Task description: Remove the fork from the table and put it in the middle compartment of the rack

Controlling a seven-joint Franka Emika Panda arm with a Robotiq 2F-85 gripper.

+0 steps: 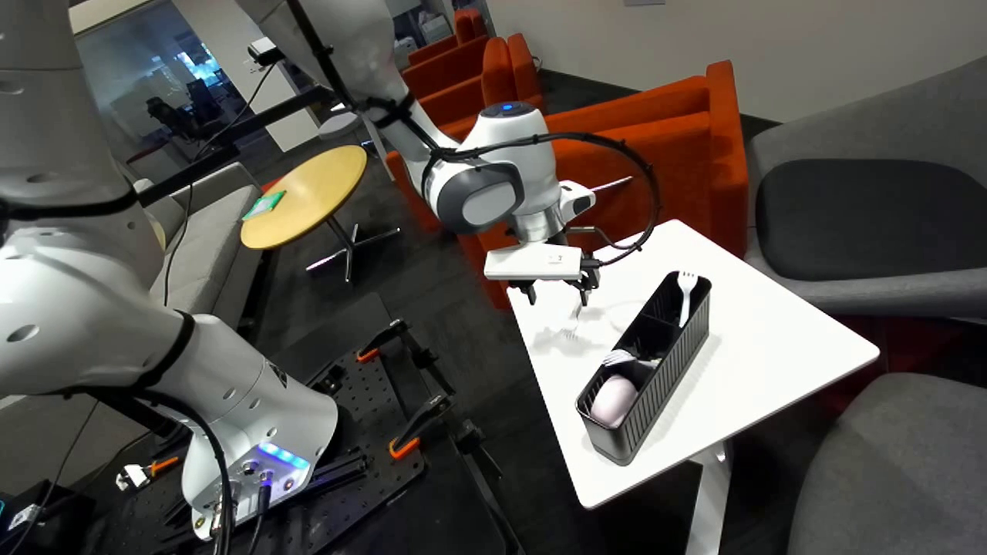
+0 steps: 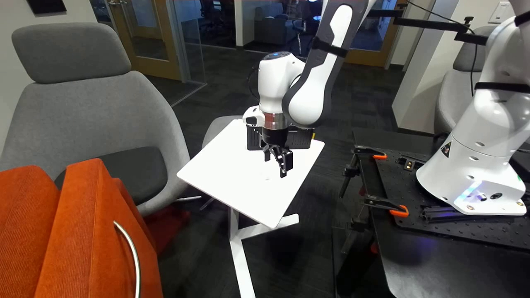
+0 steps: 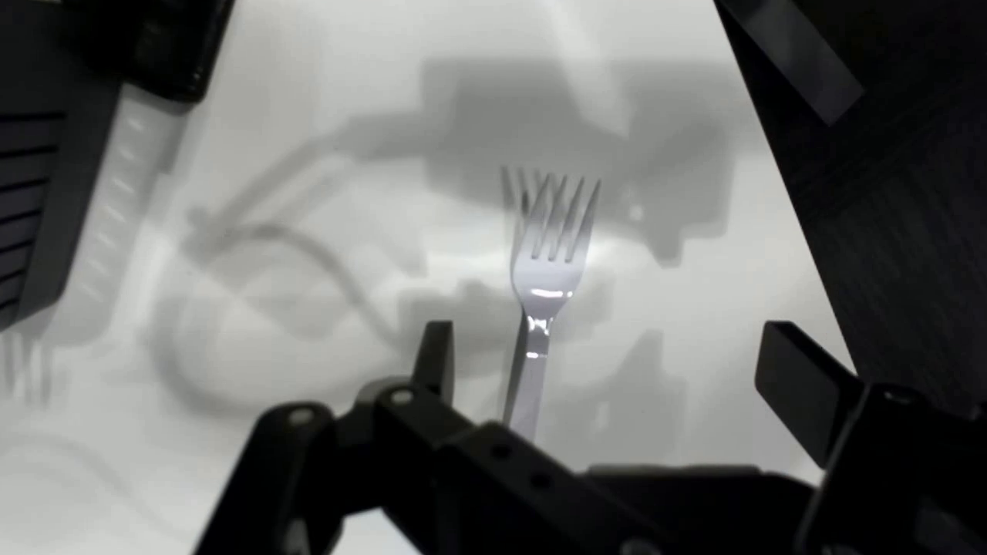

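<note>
- On the white table [image 1: 771,339]: fork [image 3: 546,285] lying near the black rack [image 1: 669,371].
- Gripper [image 3: 609,366] above fork, jaws spread wide apart.
- Pinkish object [image 1: 613,401] in rack's end compartment.

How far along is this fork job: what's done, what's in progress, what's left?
Done: the open hand is above the table; in the wrist view the handle of the fork shows between the spread jaws. Current step, it seems: the grasp, not yet made, since the fork lies unclamped on the table. Left: closing, lifting, and setting it in the middle compartment of the rack.
</note>
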